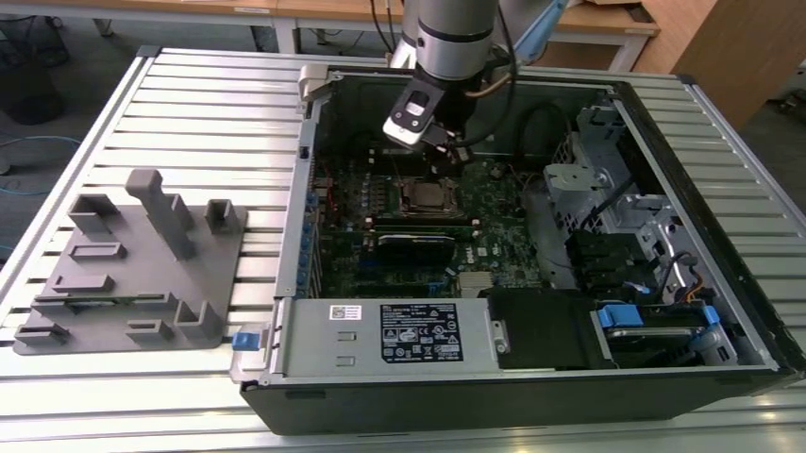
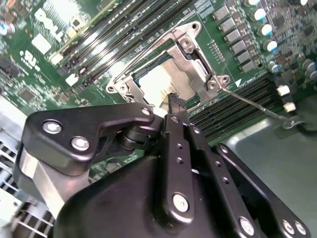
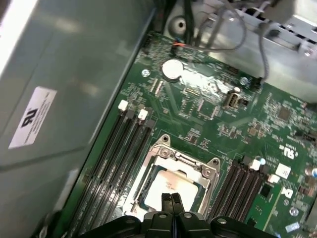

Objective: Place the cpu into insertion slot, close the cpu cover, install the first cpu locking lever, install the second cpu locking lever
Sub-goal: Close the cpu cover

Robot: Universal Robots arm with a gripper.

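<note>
Tool: black two-finger unit on the arm, fingertips pressed together with nothing between them. It hangs directly above the cpu, very near it; contact cannot be told. In the exterior view the tool reaches down into the open computer case.

Cpu: flat square, pale metal top, seated in the insertion slot on the green motherboard. In the second wrist view the cpu shows through the cut-out just beyond the fingertip.

Cpu cover: silvery frame, lying flat around the chip, in both wrist views.

Lever rod: thin metal wire, running from a corner of the socket out across the black memory slots; not tucked along the frame.

Memory slots: long black rows flanking the socket on two sides.

Coin cell: round, silver, on the board, well apart from the socket.

Graphics card: black, near the socket.

Desk: slatted metal top, carrying the case and, on the exterior view's left, a grey fixture block.
</note>
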